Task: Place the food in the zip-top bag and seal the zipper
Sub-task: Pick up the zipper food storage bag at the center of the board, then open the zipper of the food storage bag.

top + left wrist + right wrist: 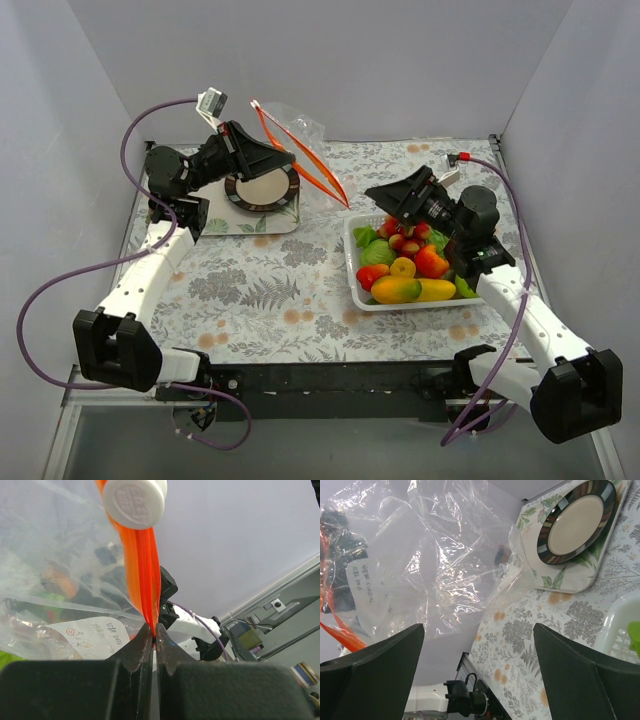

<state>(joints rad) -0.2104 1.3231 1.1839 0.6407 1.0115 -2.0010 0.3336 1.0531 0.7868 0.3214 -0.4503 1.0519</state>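
Food (410, 268) lies heaped in the white basket (352, 272) on the right side of the bench (270, 290). I have the left pincer (154, 630) pinched tight on the zipper (142, 570), holding the zip-top bag (298, 128) up in the air just beyond the striped plate (262, 188), with the orange strip slanting down towards the basket. I see the right pincer (477, 630) spread wide with nothing in it, poised over the basket's far left corner and facing the crinkled bag
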